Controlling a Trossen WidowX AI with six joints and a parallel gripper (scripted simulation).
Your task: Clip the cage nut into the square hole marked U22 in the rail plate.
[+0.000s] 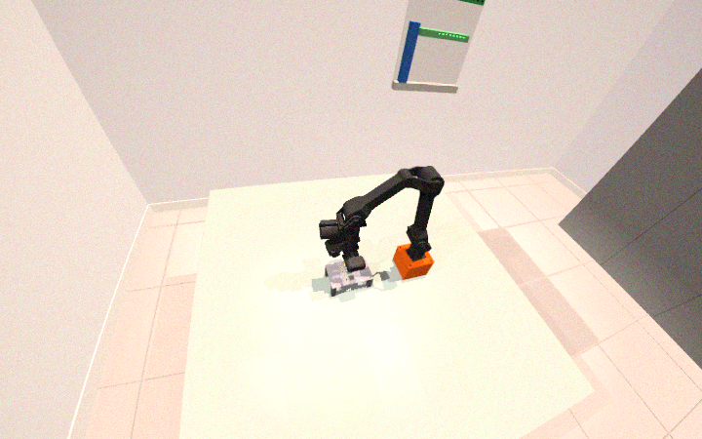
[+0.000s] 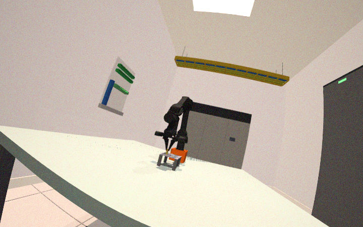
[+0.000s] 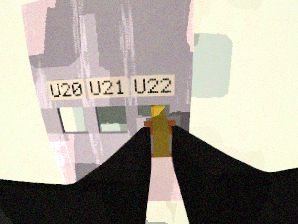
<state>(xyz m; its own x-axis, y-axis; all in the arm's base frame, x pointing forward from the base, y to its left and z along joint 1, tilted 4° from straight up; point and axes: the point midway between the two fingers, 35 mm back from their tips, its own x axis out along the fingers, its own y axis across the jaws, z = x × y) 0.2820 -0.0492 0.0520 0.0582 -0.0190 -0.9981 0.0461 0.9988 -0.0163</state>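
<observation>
One black six-joint arm (image 1: 381, 192) (image 2: 184, 117), mounted on one orange base block (image 1: 412, 268) (image 2: 183, 156). One gripper (image 2: 167, 150) (image 3: 160, 133), two black fingers, pointing down over the plate and clamped on the cage nut.

One cage nut (image 2: 167, 151) (image 3: 161, 136), yellow, with small orange-brown parts, one showing at either side of it; held between the two fingertips. In the wrist view it lies across part of the U22 hole (image 3: 145, 111); whether its wings are inside the hole, cannot tell.

One rail plate (image 1: 338, 282) (image 2: 175, 156) (image 3: 105, 40), grey-mauve, raised on dark legs, three of them distinct in the exterior view. Three labels, set in one row: U20 (image 3: 66, 89), U21 (image 3: 106, 88), U22 (image 3: 153, 85). Three square holes, one below each label in the wrist view; the U20 hole (image 3: 73, 120) and the U21 hole (image 3: 113, 119) have no nut over them, the third is partly covered by the nut.

One pale table (image 1: 290, 362) (image 2: 187, 192), carrying both plate and base block, these two standing near each other, apart.

One wall board (image 1: 440, 64) (image 2: 115, 99), bearing one blue upright bar and, in the exterior view, three green bars. One yellow hanging fixture (image 2: 230, 70), overhead.
</observation>
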